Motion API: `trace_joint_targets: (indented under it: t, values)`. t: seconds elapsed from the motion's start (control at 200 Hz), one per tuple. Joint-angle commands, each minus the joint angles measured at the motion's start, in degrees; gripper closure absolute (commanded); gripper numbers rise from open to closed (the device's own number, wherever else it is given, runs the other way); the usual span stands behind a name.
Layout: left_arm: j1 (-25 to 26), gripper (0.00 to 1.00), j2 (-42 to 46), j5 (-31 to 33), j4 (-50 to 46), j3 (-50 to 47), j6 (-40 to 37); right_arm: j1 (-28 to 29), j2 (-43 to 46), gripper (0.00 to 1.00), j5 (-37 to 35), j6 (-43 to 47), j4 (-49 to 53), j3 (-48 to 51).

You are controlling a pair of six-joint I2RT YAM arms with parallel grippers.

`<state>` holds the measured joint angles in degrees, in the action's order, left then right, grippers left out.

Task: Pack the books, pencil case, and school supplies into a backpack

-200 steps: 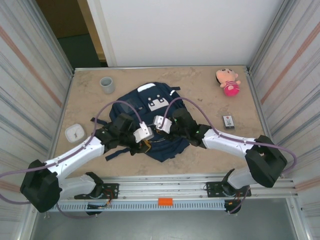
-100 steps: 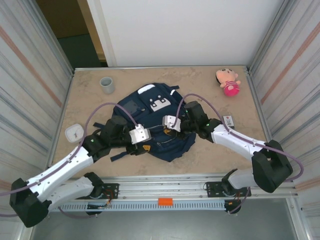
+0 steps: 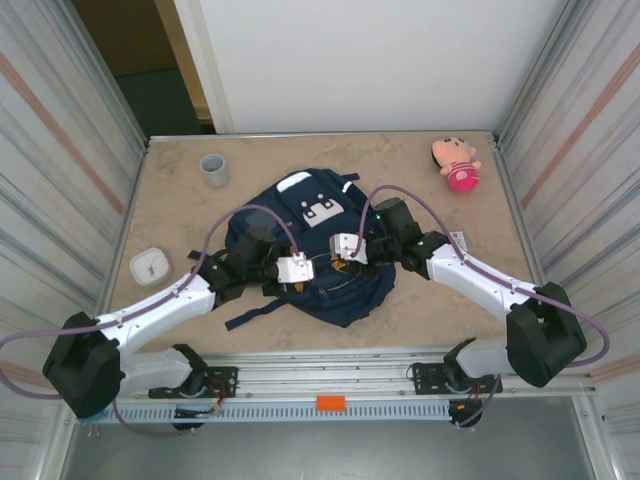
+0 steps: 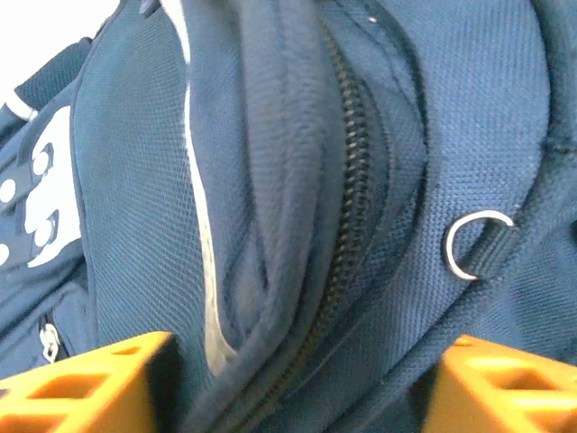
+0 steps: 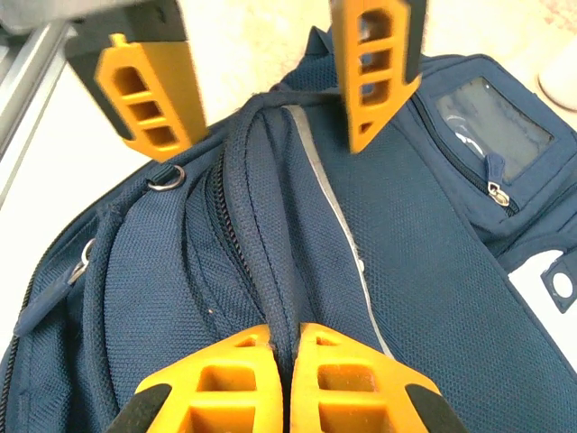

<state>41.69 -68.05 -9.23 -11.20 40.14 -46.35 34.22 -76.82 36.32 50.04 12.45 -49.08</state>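
the right gripper (image 5: pixel 286 347) pinched a fold of the backpack (image 3: pixel 345 298), and the left gripper (image 4: pixel 297 388) stood open over it

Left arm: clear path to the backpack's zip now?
Likely yes. The left gripper hangs open over the zip, a finger each side; the right gripper pinches a fold of the backpack further along, out of its way.

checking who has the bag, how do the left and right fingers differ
The left fingers stand apart; the right fingers are shut. The left fingers straddle the raised fold of the backpack without gripping it; the right fingers pinch that fold. Both are orange and work at the same fold.
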Motion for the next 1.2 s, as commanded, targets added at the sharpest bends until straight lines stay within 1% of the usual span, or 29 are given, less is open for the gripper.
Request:
trace_joint_targets:
  t: [0.0,0.09,0.145,0.205,0.271,0.301,0.356,0.486,0.546,0.626,0.692,0.747,0.777,0.872,0.952,1.012,1.112,1.198]
  values:
    - [0.0,0.47,-1.5,-2.7,2.8,1.9,-2.0,-0.9,2.2,1.0,6.1,0.0,0.1,-2.5]
    - [0.1,0.67,-1.8,-5.0,2.3,2.2,-1.6,-1.9,2.5,1.0,6.4,-2.1,0.0,-2.2]
    - [0.1,0.81,-1.6,-6.3,2.0,2.4,-0.1,-2.6,2.9,1.0,5.9,-4.3,-0.2,-1.9]
    - [0.1,0.93,-1.4,-8.1,2.3,2.2,2.2,-2.9,4.2,0.9,4.3,-8.8,-1.4,-1.0]
    - [0.7,0.98,-1.3,-8.8,3.7,1.4,5.5,-3.1,6.5,0.78,1.7,-16.4,-2.4,-0.1]
    - [1.2,0.98,-1.3,-8.7,4.5,0.9,6.8,-3.1,7.6,0.74,0.2,-20.9,-2.3,0.1]
    - [2.4,0.98,-1.5,-7.7,6.0,0.0,9.4,-3.1,9.8,0.7,-2.7,-29.5,-1.0,-0.1]
    - [3.7,0.99,-3.0,-8.2,7.2,-0.6,15.6,-3.0,15.4,0.65,-7.8,-49.6,7.8,-1.1]
    - [3.8,1.0,-3.4,-8.5,6.9,-0.3,17.6,-2.3,18.4,0.65,-10.1,-57.2,12.1,-1.0]
    - [3.8,1.0,-3.5,-8.6,5.6,0.3,19.1,-0.2,23.2,0.64,-18.0,-70.8,16.7,0.4]
    - [3.8,1.0,-3.5,-8.6,3.5,1.4,19.6,1.1,26.3,0.64,-19.2,-78.2,19.3,1.8]
    - [3.8,1.0,-3.5,-8.6,2.0,2.4,20.1,3.5,29.1,0.65,-20.9,-84.3,20.1,3.2]
    - [3.8,1.0,-3.5,-8.5,1.1,2.8,20.5,5.4,30.8,0.65,-23.2,-87.5,20.1,4.1]
    - [3.8,1.0,-3.6,-8.8,0.1,3.6,21.9,13.4,35.1,0.65,-34.5,-97.7,21.4,5.5]
    - [3.7,1.0,-4.0,-9.3,-0.2,4.3,23.8,19.5,35.7,0.66,-42.4,-104.7,23.2,5.2]
    - [3.7,1.0,-4.3,-10.2,-0.7,5.1,26.0,22.9,34.2,0.67,-46.1,-108.3,23.9,4.5]
    - [3.7,1.0,-4.7,-12.4,-0.9,5.8,28.9,26.6,29.4,0.67,-49.1,-111.7,24.2,2.9]
    - [3.7,1.0,-4.6,-12.9,-0.7,5.8,30.3,28.0,24.3,0.68,-49.5,-112.7,23.1,1.2]
